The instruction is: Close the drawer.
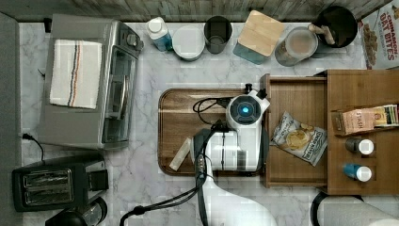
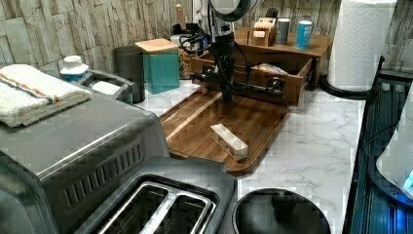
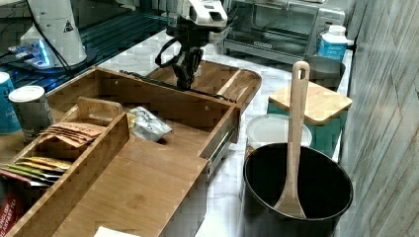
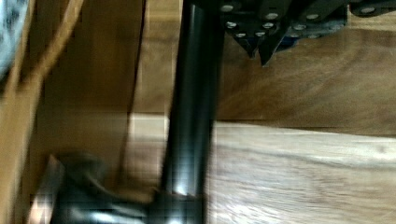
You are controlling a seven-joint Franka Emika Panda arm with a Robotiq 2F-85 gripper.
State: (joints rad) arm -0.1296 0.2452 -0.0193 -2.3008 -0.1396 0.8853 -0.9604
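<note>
Drawer (image 1: 301, 96) open, chip bag (image 1: 297, 137) inside

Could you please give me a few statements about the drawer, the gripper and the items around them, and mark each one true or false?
1. The drawer is pulled out of its cabinet. True.
2. A snack bag lies inside the drawer. True.
3. The gripper is inside the drawer. False: it hangs in front of the drawer's handle bar, above the serving tray.
4. The serving tray holds nothing. False: a pale rectangular block lies on it.
5. A folded towel lies on the toaster oven. True.
</note>
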